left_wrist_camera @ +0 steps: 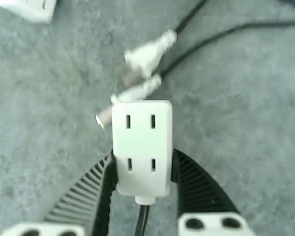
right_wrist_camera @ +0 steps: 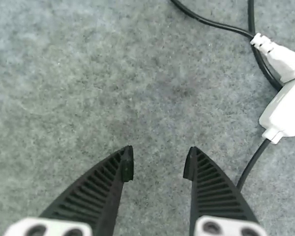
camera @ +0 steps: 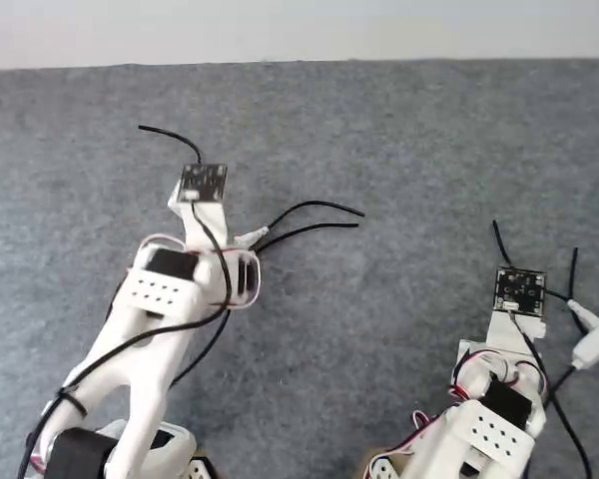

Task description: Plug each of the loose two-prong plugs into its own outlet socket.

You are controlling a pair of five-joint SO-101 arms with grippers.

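**Entry 1.** Left gripper (left_wrist_camera: pixel 143 163): black ribbed fingers pressed against both long sides of a white plastic socket block with two pairs of slots (left_wrist_camera: pixel 141 142), pinching it. Both slot pairs are vacant and face the wrist camera. It sits left of the surface's centre, under the left arm.

**Entry 2.** Two white moulded two-prong plugs on black cables lie just beyond the block's far end. The nearer plug (left_wrist_camera: pixel 137 91) is almost touching the block, and the farther plug (left_wrist_camera: pixel 150 51) is just behind it. Their prong ends are too blurred to read.

**Entry 3.** Right gripper (right_wrist_camera: pixel 158 160): fingers spread with nothing between them, over bare surface near the right edge. Close by lies a second white socket block (right_wrist_camera: pixel 286 110) with a third white plug (right_wrist_camera: pixel 281 58) up against it. Whether that plug is seated cannot be told.

**Step in hand (judged).** The left gripper moves the block into place for insertion.
- Grip low on the sides so the slots are unobstructed, and hold the block level.
- Take a plug by its body and square the prongs to one slot pair.
- Push straight in, allowing for cable drag.

**Surface.** Grey short-pile carpet covering (camera: pixel 399 150).

**Room.** Plain pale wall (camera: pixel 299 30) behind the far edge.
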